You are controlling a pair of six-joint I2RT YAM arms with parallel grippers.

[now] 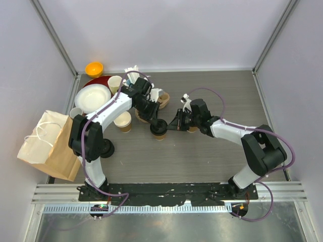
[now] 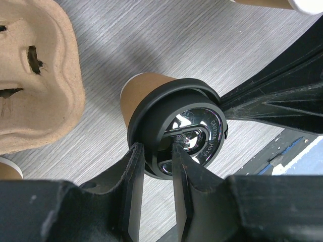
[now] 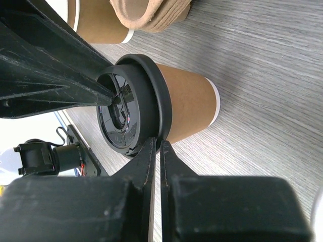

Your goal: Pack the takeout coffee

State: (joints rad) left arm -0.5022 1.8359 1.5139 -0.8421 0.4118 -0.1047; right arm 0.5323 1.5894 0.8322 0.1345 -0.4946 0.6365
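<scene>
Overhead, you find the dark grey wood-grain table (image 1: 202,161) most open to the right of the arms and toward the near rail, while its back-left corner is crowded. The small brown kraft paper cup (image 3: 186,103) sits near mid-table between both wrists. It has a white base ring and a glossy round black plastic sip lid (image 2: 194,131) seated on its rim. Your left gripper (image 2: 156,151) pinches that lid's rim, one finger outside the skirt and one on the lid top. Your right gripper (image 3: 156,146) has its fingers pressed together, tips against the lid's edge. The moulded tan pulp cup carrier (image 2: 40,85) lies just beside the cup; its contents cannot be told. A second, lidless kraft cup (image 1: 122,120) shows a cream-white interior. A brown paper bag with white handles (image 1: 45,146) overhangs the left edge.
</scene>
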